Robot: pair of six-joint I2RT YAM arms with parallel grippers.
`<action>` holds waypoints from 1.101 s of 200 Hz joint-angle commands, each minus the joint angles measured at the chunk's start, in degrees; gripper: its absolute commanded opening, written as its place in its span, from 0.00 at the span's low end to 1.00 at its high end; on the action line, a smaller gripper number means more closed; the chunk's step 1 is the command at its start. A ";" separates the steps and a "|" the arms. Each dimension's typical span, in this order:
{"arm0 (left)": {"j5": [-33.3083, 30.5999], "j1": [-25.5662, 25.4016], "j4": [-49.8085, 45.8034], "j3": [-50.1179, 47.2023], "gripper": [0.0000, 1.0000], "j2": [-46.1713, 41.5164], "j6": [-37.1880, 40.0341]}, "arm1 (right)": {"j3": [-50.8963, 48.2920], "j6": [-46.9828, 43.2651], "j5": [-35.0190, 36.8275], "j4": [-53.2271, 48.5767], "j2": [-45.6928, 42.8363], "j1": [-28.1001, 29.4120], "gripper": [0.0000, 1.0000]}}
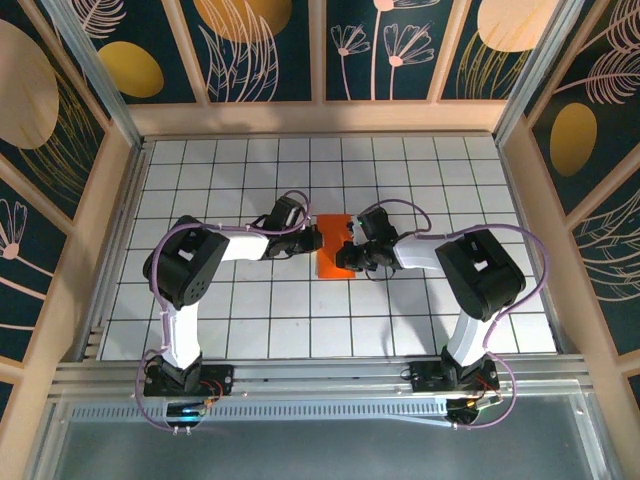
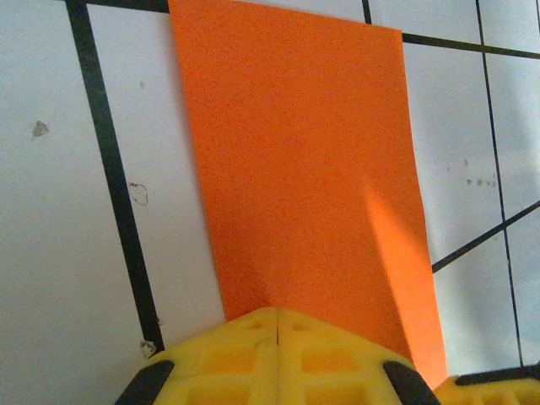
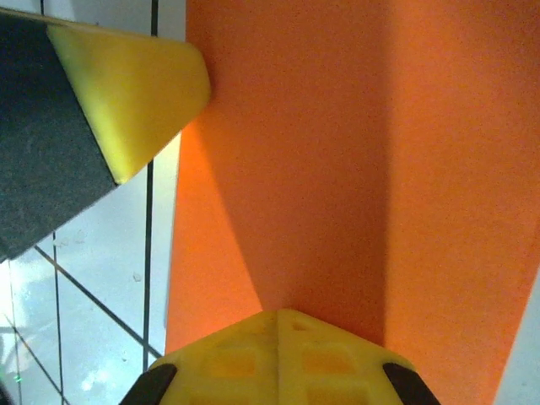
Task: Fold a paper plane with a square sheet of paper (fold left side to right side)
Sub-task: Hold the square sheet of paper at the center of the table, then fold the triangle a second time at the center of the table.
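The square sheet of paper (image 1: 332, 262) lies flat in the middle of the table as a narrow bright orange rectangle, about one tile wide and two long, not in the shape of a paper plane. My left gripper (image 1: 318, 240) is shut, its yellow tips resting on the sheet's left edge. My right gripper (image 1: 346, 256) is shut too, its tips down on the right part of the sheet. The left wrist view has the paper (image 2: 295, 169) stretching away from the closed tips (image 2: 277, 310). The right wrist view has the paper (image 3: 337, 169) ahead of the closed tips (image 3: 283, 312), with the left gripper's fingers (image 3: 135, 93) touching the left edge.
The table (image 1: 250, 180) is a white grid of tiles with black lines. Wooden walls (image 1: 100, 230) close it in on the left, right and back. A metal rail (image 1: 320, 375) with both arm bases runs along the near edge.
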 commanded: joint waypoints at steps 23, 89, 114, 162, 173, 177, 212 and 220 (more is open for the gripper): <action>-2.47 -0.69 -3.44 -1.58 0.00 1.16 1.37 | 3.46 2.79 -3.47 -4.26 -7.32 -0.34 0.19; -3.05 -1.16 -3.18 -2.16 0.00 0.17 1.03 | -1.59 0.75 -2.62 -10.56 -11.62 -4.99 0.38; -3.14 -1.24 -2.96 -2.14 0.00 -0.16 0.84 | -3.40 1.13 -2.00 -11.09 -11.81 -5.27 0.44; -3.15 -1.29 -2.83 -2.17 0.00 -0.16 0.75 | -5.05 1.92 -1.12 -10.71 -11.28 -5.20 0.49; -3.14 -1.35 -2.82 -2.14 0.00 -0.09 0.75 | -5.31 2.10 -1.29 -10.37 -11.20 -5.25 0.51; -3.12 -1.28 -2.82 -2.14 0.00 -0.09 0.76 | -5.41 2.17 -1.59 -10.08 -11.12 -5.27 0.51; -3.23 -1.34 -2.82 -2.14 0.00 -0.09 0.71 | -6.15 3.19 -3.64 -7.93 -10.03 -5.22 0.51; -3.23 -1.28 -2.82 -2.15 0.00 -0.17 0.64 | -6.31 3.53 -4.08 -7.25 -9.81 -5.13 0.51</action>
